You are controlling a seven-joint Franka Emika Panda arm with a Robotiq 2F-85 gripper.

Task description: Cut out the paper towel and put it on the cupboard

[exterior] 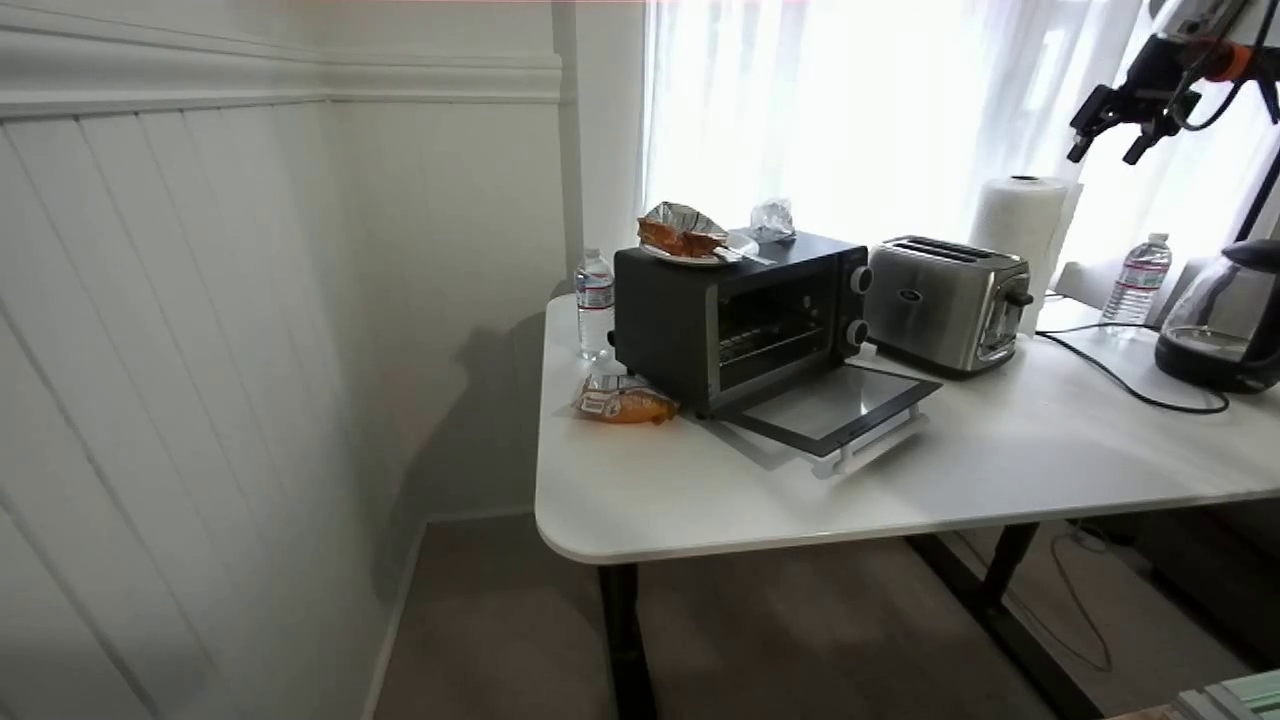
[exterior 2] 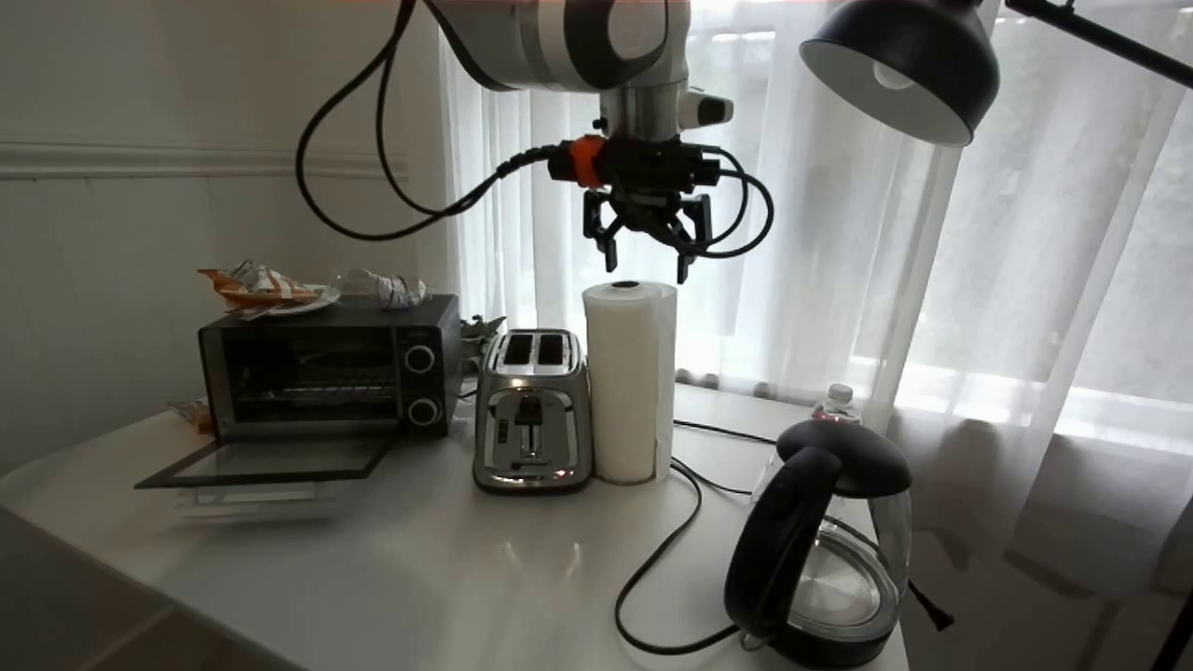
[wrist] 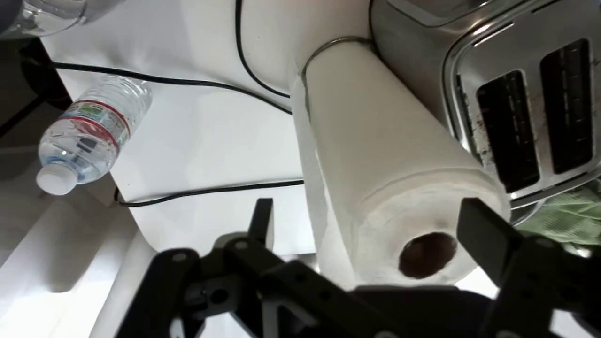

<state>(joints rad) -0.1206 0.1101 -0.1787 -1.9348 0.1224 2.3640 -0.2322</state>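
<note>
Two fingers (exterior 2: 610, 254) spread above a standing paper towel roll (exterior 2: 623, 382)

The gripper (exterior 2: 647, 272) hangs above the roll and slightly to one side, its fingers well apart and the tips clear of the paper. The roll stands upright on the white table (exterior: 680, 490), just beside the silver toaster (exterior 2: 531, 438) and taller than it. A thin loose sheet (wrist: 313, 178) hangs along the roll's side, as the wrist view shows. On the toaster's other side sits a black oven (exterior: 655, 325), its glass door (exterior: 835, 405) lowered; a plate (exterior: 745, 242) and an orange wrapper (exterior: 680, 237) lie on top of it. A water bottle (exterior: 595, 305) stands beside the oven, and an orange bag (exterior: 628, 403) lies on the table near it. Another bottle (wrist: 94, 126) stands near the kettle (exterior 2: 843, 587), whose black cord (exterior 2: 671, 650) curves across the table. A black lamp (exterior 2: 937, 61) hangs before the white curtains (exterior 2: 820, 261).
</note>
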